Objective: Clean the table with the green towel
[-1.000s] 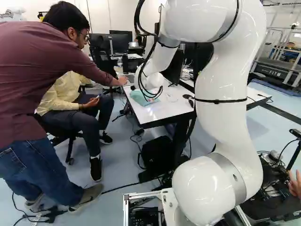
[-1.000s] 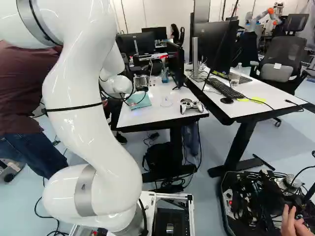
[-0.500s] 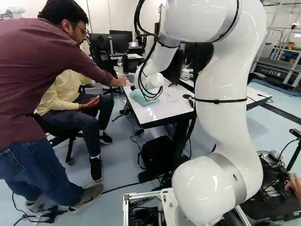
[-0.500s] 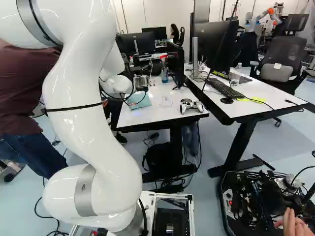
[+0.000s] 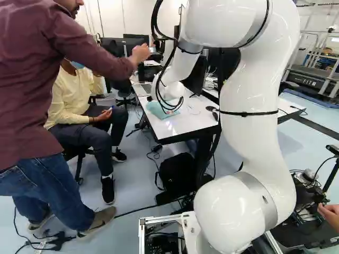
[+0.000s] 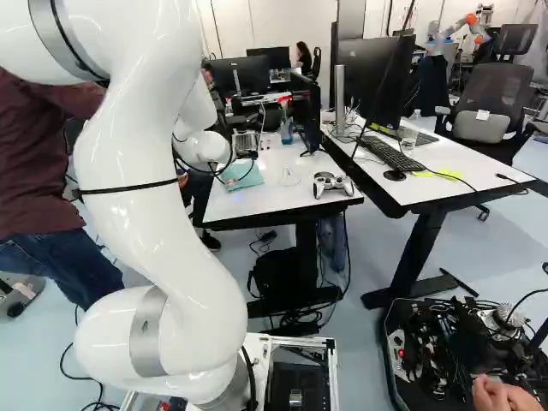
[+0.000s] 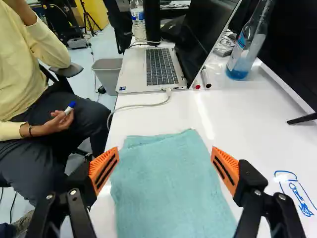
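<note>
"At the near end of the table (image 7: 237, 116), is the claw (image 7: 164, 154) gripping?"

"No, jaws wide apart. The towel (image 7: 166, 191) lies below, between them."

"So straight down?"

"I'd say so, then right, to the ink (image 7: 300, 199). Laptop's (image 7: 161, 68) farther off."

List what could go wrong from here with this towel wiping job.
The orange-padded black hand stands open over the spread-out green cloth towel; closing too high, it might pinch nothing. Wiping ahead could snag the thin white cable plugged into the open silver laptop. The towel might miss the blue ink drawing off to its side.
</note>
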Robot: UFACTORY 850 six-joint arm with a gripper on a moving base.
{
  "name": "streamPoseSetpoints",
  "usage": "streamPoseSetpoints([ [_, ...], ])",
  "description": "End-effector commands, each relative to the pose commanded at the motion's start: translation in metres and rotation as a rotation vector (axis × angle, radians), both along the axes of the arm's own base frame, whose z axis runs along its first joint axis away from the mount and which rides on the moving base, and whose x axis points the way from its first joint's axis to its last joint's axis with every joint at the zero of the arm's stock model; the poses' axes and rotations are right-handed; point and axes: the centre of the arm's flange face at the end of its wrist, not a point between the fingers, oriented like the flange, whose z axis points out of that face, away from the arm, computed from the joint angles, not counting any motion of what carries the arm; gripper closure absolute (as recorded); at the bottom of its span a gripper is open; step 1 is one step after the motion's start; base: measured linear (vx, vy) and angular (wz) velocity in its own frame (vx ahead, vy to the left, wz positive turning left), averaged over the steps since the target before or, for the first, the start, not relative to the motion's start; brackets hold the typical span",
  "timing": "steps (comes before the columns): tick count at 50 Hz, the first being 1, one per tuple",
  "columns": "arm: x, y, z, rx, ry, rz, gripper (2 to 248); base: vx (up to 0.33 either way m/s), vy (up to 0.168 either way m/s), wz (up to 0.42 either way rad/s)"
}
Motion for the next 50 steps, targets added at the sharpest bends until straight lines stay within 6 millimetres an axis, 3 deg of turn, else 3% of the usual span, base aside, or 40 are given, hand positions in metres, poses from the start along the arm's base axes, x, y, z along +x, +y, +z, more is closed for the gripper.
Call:
streamPoseSetpoints([
  [50,0.0000,0.0000,0.0000,0.000,0.000,0.000,3,0.000,0.000,0.000],
])
